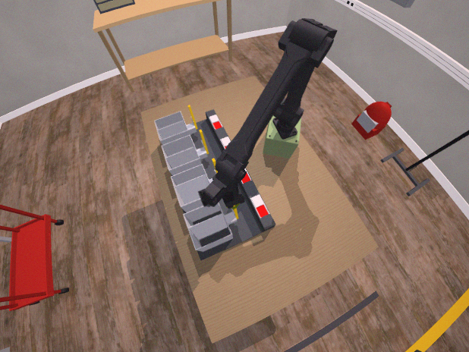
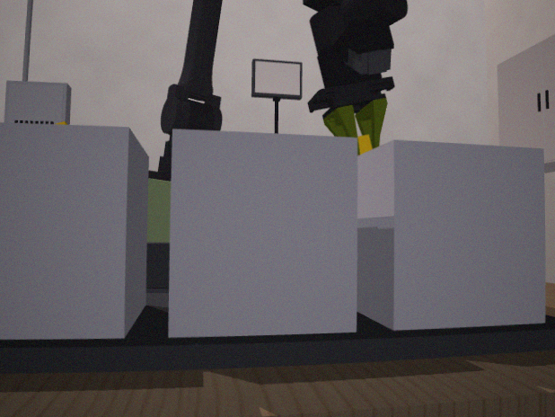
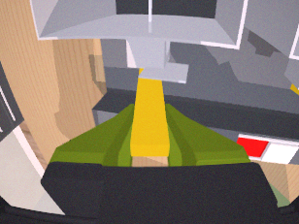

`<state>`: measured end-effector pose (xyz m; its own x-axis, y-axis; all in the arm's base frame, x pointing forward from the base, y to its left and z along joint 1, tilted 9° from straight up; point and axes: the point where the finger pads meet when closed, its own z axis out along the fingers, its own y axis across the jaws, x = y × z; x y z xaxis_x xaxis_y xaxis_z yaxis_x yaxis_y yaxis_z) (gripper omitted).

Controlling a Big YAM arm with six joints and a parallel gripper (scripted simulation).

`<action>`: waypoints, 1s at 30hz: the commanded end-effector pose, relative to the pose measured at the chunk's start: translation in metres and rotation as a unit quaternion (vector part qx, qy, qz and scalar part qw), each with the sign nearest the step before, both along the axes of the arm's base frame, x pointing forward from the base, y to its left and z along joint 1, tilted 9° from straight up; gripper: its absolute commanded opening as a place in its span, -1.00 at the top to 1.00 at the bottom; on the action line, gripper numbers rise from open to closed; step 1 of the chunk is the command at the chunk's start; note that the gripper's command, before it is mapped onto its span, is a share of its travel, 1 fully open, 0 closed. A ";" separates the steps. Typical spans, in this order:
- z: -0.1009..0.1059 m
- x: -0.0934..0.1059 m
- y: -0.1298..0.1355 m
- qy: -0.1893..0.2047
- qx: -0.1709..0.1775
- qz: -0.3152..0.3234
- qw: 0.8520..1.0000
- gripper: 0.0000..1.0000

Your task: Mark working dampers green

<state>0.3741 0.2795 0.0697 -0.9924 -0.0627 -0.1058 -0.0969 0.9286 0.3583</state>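
Observation:
Four grey box dampers stand in a row on the dark base: the far damper (image 1: pixel 172 129), the second (image 1: pixel 182 155), the third (image 1: pixel 191 190) and the nearest (image 1: pixel 218 225) (image 2: pixel 467 234) (image 3: pixel 92 27). Dark gaps show inside the nearest one, beside its blade. My gripper (image 1: pixel 235 205) (image 3: pixel 149 111) is shut on the nearest damper's yellow lever (image 1: pixel 237 213) (image 2: pixel 365 144) (image 3: pixel 149 112), one green finger on each side. The far slider (image 1: pixel 217 124), third slider (image 1: pixel 246 177) and nearest slider (image 1: pixel 262 211) (image 3: pixel 252 146) show red beside white covers. The second slider (image 1: pixel 225 143) is partly hidden by the arm.
The other yellow levers (image 1: pixel 193 117) (image 1: pixel 204 142) stand up in front of their dampers; the third is partly hidden by the arm. The green arm base (image 1: pixel 281 147) stands across the sliders from the dampers. Everything stands on a wooden table top (image 1: pixel 322 262).

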 end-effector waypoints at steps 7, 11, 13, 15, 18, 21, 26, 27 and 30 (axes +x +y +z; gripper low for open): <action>0.013 0.010 0.021 -0.005 -0.030 -0.003 1.000 0.66; 0.013 0.010 0.022 -0.006 -0.035 -0.004 0.999 0.66; 0.013 0.010 0.023 -0.006 -0.040 -0.004 0.999 0.66; 0.013 0.010 0.024 -0.006 -0.044 -0.005 0.999 0.66; 0.014 0.010 0.025 -0.006 -0.048 -0.005 0.999 0.66; 0.014 0.009 0.025 -0.007 -0.050 -0.005 0.999 0.66; 0.014 0.009 0.026 -0.007 -0.051 -0.005 0.999 0.66; 0.014 0.009 0.026 -0.007 -0.051 -0.005 0.999 0.66; 0.014 0.009 0.026 -0.007 -0.051 -0.005 0.999 0.66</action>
